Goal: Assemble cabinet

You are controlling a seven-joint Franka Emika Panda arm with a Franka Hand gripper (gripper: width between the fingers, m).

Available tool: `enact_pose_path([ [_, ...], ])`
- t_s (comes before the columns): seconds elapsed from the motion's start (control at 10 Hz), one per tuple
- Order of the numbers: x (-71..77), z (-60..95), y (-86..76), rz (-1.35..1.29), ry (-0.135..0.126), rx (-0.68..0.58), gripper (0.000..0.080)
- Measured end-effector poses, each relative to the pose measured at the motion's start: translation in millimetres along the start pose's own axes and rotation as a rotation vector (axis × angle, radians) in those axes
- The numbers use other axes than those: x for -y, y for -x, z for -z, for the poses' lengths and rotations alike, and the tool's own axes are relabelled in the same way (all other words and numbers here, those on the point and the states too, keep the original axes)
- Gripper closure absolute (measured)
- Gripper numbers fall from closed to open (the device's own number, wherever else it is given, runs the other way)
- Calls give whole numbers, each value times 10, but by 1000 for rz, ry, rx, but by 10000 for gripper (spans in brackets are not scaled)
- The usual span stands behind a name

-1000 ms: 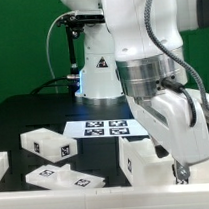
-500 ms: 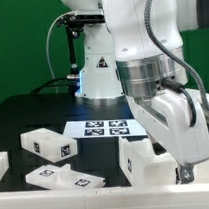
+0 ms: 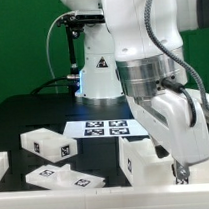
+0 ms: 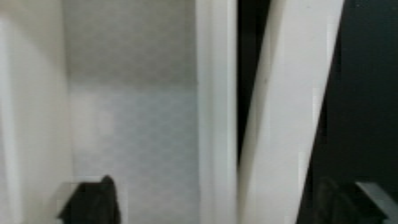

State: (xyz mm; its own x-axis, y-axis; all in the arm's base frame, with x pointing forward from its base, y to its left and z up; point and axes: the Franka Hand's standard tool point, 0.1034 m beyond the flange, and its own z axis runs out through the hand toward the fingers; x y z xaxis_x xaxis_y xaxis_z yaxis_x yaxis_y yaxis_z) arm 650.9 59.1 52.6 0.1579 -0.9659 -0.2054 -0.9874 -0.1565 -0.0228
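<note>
Four white cabinet pieces lie on the table (image 3: 23, 117): a big piece (image 3: 146, 160) under the gripper (image 3: 182, 172), a block (image 3: 50, 144), a tray (image 3: 52, 176) and a cut-off piece (image 3: 0, 164). The wrist view shows the fingers (image 4: 89, 200), spread wide astride the big piece's wall and clasping nothing.

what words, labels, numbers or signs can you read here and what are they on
No readable words or numbers.
Small triangular sign on the glossy white robot base: too small to read.
Black-and-white square tags on the flat white marker board and matte white cabinet blocks: patterns, no text.
</note>
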Motion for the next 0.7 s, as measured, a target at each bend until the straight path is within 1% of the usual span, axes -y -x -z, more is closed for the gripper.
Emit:
enact_pose_path([
  [0.1,0,0,0,0,0,0,412],
  [0.2,0,0,0,0,0,0,547],
  [0.3,0,0,0,0,0,0,547],
  [0.4,0,0,0,0,0,0,718],
  [0.7,9,2,-11,-54,-2,1,718],
])
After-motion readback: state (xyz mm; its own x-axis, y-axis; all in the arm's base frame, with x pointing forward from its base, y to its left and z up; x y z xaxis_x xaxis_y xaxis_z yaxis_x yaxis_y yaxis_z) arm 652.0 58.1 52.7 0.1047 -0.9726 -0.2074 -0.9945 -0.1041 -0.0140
